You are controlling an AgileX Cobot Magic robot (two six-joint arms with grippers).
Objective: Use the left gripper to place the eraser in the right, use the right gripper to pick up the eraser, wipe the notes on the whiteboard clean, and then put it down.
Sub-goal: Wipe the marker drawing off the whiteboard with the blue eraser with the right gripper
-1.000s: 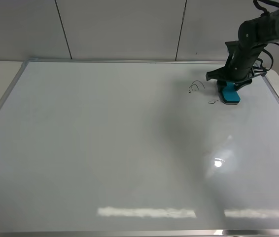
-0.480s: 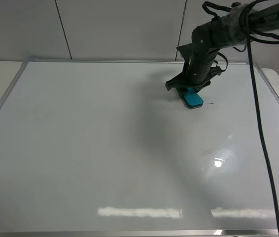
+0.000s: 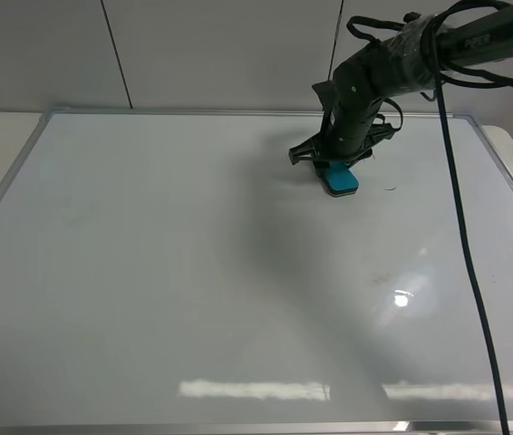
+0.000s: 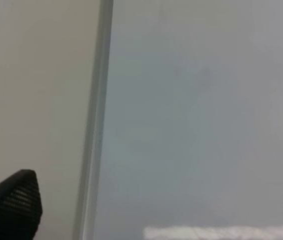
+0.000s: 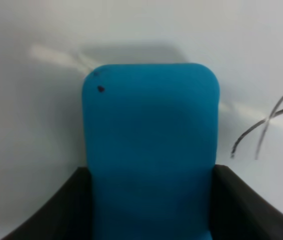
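The eraser (image 3: 339,178) lies flat on the whiteboard (image 3: 193,272), toward one o'clock of the board in the high view. My right gripper (image 3: 333,165) stands over it and pinches it from above, so that the wiping face bears on the surface. One short ink mark (image 3: 389,188) shows just beside the eraser, at about four o'clock of it. Apart from lamp glare (image 3: 401,297) near five o'clock, the rest of the board looks clean. My cable (image 3: 460,236) hangs across the three o'clock side, clear of the eraser. My left gripper is not in this view.

In the left wrist view, my left gripper (image 4: 154,205) hangs with its jaws spread wide and nothing between the dark fingertips (image 4: 12,204). Under it runs the board's metal frame (image 4: 95,130), with the beige table (image 4: 31,75) alongside. I judge that I keep it at the edge to stay out of the wiping path.

In the right wrist view, the blue eraser fills the picture. My dark fingers (image 5: 56,215) are pressed against its two long sides, and its pad is flat on the board. The ink mark (image 5: 264,127) lies beside it, not touching. I judge the next sweep must pass over that mark.
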